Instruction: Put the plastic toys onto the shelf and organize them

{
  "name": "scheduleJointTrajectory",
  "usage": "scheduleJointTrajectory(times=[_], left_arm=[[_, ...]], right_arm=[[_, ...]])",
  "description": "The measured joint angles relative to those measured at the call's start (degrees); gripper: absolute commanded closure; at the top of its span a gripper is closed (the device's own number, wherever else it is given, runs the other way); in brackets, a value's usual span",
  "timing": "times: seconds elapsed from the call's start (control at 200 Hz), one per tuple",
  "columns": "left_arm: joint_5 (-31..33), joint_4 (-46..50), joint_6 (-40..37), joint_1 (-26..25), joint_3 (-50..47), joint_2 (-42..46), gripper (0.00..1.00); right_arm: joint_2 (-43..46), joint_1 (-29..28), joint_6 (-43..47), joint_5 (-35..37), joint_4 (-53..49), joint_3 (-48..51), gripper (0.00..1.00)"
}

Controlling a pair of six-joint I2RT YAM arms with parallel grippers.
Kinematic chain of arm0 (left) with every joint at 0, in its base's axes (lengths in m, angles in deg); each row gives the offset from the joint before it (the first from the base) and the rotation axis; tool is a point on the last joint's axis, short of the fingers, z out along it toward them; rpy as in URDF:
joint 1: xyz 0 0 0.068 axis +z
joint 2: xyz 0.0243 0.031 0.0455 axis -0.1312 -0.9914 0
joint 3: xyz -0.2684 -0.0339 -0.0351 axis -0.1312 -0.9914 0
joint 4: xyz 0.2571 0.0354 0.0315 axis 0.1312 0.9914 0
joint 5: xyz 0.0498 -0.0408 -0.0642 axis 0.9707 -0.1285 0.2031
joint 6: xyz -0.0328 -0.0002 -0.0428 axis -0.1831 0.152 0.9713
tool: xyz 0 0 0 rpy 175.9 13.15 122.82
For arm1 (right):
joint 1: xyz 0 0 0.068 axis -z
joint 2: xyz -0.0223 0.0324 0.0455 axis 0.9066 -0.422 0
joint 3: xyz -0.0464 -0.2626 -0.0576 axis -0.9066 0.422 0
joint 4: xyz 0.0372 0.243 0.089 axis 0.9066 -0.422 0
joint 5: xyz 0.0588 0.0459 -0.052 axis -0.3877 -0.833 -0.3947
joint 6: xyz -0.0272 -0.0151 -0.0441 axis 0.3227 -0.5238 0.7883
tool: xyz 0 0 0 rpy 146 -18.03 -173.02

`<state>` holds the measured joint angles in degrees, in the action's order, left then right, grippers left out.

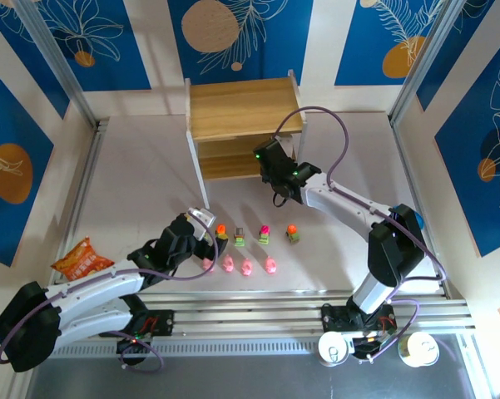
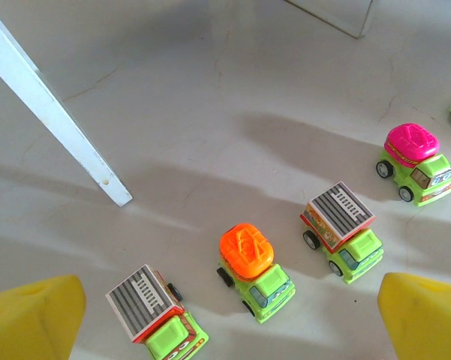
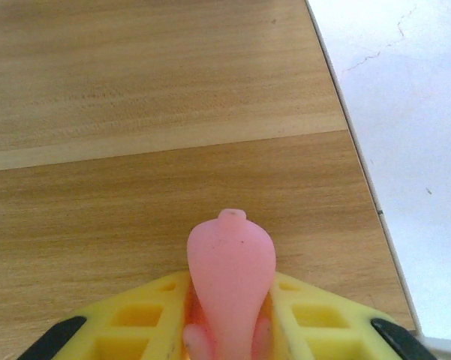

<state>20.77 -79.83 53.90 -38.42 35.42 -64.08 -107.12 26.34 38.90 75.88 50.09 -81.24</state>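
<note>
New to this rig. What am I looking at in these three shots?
Two robot arms, bolted at the table's near edge, are sorting toys. The overhead picture shows both. The other two pictures come from a camera on each wrist, with that gripper's yellow fingers at the bottom. The right gripper is shut on a pink pig, held over the wooden shelf. The left gripper hangs open above a row of little trucks. More pink pigs lie on the table, and an orange snack bag lies at the left.

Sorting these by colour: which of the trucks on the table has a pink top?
The pink-topped truck, second from the right in the left wrist view; the others carry orange or grey tops.
</note>
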Motion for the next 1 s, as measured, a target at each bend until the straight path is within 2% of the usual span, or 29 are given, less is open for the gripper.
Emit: scheduleJointTrajectory(times=[0.445,1.0], left_arm=[[-0.02,0.0,0.0,0.0,0.2,-0.37,0.0],[-0.02,0.0,0.0,0.0,0.2,-0.37,0.0]], right_arm=[[-0.44,0.79,-0.61,1.07,7.3,2.95,0.72],[-0.44,1.92,-0.76,-0.28,9.7,4.07,0.54]])
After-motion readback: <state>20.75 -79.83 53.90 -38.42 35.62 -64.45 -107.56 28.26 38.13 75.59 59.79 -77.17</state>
